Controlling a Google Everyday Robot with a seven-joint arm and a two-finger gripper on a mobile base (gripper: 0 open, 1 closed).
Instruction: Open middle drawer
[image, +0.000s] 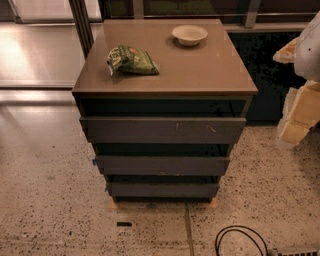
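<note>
- Step in hand, as judged: approach. Nothing is touching the middle drawer (162, 165), which sits shut at centre frame. It lies below the scratched top drawer (162, 130) and above the bottom drawer (162, 190), with a blue tag (94, 161) at its left end.
- The gripper (299, 116) is at the right edge of the frame, well apart from the cabinet. It is fully open.
- Next move: bring the gripper left and down to the middle front. The panel has no handle, so hook its upper edge at the dark gap above, then pull straight out.
- The bowl (189, 35) and bag (131, 61) on top are not involved.
</note>
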